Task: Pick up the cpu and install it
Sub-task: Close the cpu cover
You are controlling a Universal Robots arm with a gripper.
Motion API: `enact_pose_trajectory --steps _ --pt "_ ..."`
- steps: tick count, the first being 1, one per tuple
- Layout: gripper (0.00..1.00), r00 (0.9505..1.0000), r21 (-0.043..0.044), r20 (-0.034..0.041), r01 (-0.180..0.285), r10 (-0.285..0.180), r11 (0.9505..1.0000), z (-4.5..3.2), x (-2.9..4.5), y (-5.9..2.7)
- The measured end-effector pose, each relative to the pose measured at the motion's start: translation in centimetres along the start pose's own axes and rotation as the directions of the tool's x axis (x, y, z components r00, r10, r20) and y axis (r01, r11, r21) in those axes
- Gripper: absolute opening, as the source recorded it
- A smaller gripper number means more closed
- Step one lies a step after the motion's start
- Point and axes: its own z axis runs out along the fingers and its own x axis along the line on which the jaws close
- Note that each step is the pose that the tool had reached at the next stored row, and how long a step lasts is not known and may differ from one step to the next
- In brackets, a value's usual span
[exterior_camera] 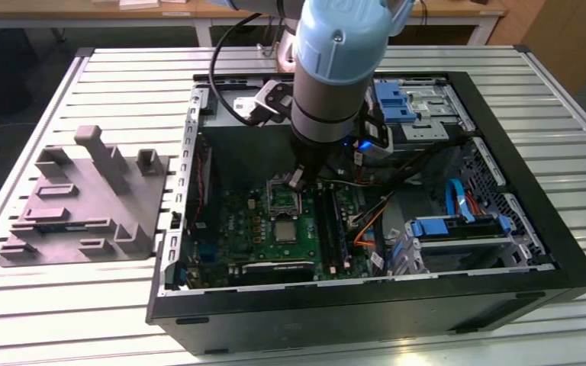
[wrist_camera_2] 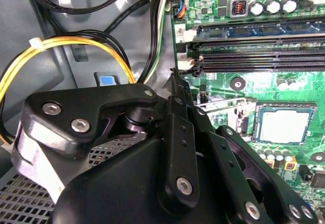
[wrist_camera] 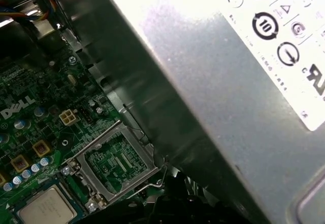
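Jaws: shut; the gripper [exterior_camera: 298, 181] is lowered inside the open computer case [exterior_camera: 537, 229], its tips against the motherboard [exterior_camera: 262, 229], and nothing is seen held. In the second wrist view the black gripper body [wrist_camera_2: 172, 173] occupies the foreground with its linkages drawn together toward a narrow tip. Cpu [exterior_camera: 286, 230]: small square chip with silvery-grey top, lying flat in its socket on the motherboard, just beside the gripper and apart from it; also seen in the second wrist view [wrist_camera_2: 282, 126] and in the first wrist view [wrist_camera: 46, 210]. Socket retention frame [wrist_camera: 116, 162]: metal, hinged up and standing open next to the cpu. Memory slots [wrist_camera_2: 254, 46]: long, dark, running parallel beside the socket. Yellow cable loop [wrist_camera_2: 61, 49]: tied with a white band, against the case wall. Grey moulded tray [exterior_camera: 85, 202]: upright posts, resting on the slatted table [exterior_camera: 49, 305] at the exterior view's left, close beside the case.
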Motion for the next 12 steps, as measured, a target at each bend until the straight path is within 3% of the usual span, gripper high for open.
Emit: enact_pose_trajectory --steps 6,12 --pt "0.11 1.0 0.0015 -0.0017 0.0 0.0 1.0 -0.15 -0.04 0.07" --pt "0.11 0.9999 0.0093 -0.0122 0.0 0.0 1.0 -0.3 -0.07 0.14"
